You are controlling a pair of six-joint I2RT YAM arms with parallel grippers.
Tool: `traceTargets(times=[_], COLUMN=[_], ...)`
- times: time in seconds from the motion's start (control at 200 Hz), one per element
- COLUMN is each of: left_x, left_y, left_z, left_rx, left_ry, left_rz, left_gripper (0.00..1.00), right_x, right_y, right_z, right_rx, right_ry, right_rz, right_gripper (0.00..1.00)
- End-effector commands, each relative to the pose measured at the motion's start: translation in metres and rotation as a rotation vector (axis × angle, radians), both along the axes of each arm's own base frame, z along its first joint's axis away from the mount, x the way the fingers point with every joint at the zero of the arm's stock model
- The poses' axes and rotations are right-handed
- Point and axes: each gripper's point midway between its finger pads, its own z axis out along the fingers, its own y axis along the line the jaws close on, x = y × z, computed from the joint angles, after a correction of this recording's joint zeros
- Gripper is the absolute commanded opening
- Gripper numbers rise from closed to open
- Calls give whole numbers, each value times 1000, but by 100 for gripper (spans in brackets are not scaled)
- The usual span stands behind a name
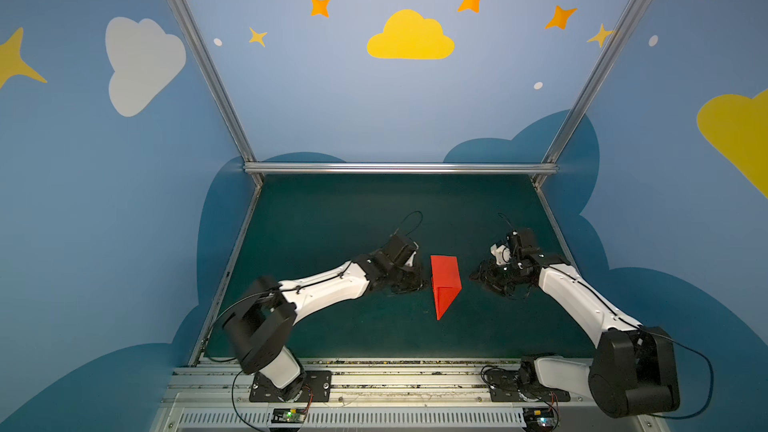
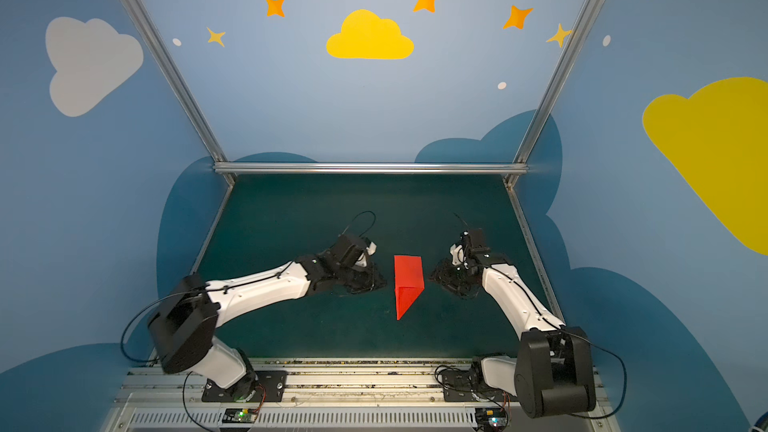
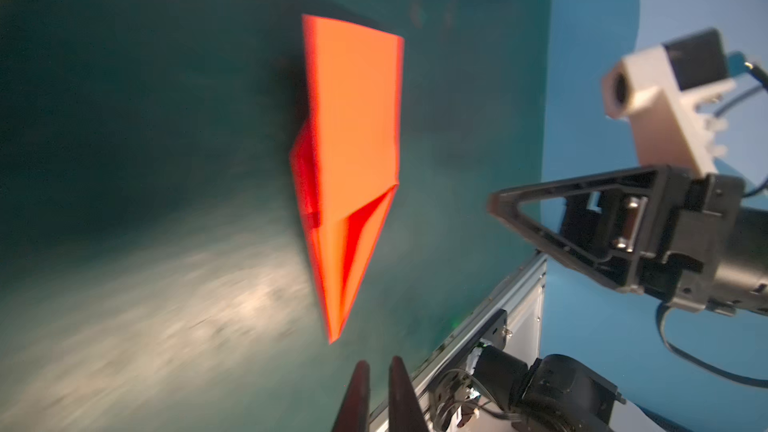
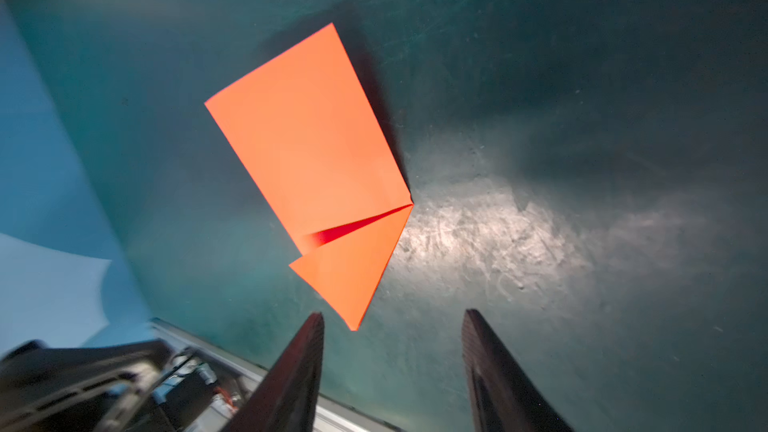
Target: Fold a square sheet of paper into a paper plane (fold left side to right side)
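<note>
Two grippers, both empty: my left gripper (image 1: 420, 284) has its fingers almost together, my right gripper (image 1: 474, 275) has them apart. Between them the folded red paper (image 1: 444, 280) lies on the worktop (image 1: 374, 218), touching neither, its sharp end pointing toward me.

The left arm (image 1: 324, 290) and right arm (image 1: 577, 297) share white moulded links dotted with small dark screws, and bulky black joint housings (image 1: 631, 371). Thin black cables (image 3: 665, 332) loop off the wrists. Black base plates (image 1: 316, 380) carry bolts. A white camera mount (image 3: 652, 97) sits on the right wrist; its fingers (image 4: 494, 367) are dark, tapering blades on open triangular frames.
</note>
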Motion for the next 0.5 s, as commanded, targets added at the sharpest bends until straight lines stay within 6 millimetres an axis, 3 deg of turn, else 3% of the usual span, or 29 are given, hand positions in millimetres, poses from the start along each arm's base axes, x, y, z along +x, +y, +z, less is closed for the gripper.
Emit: traceTargets(times=[0.0,0.115,0.185,0.215,0.496], left_x=[3,7,11,12,25], left_y=[-34,-54,-57,-58,-44], left_z=[-4,-20,-31,-34,-56], left_rx=[-12,-5,17,23,55], left_ry=[-8,18,24,25,42], left_rz=[-42,-73,-78,-82,-61], left_gripper=[10,8,7,7,5], right_x=[9,8,11,3,0], right_y=[16,16,16,16,16], right_z=[7,-3,-3,-12,-22], right_rx=[178,223,232,235,236], right_ry=[-31,-7,-13,15,33], right_rz=[15,2,4,1,5], right_gripper=[53,53,53,53,53])
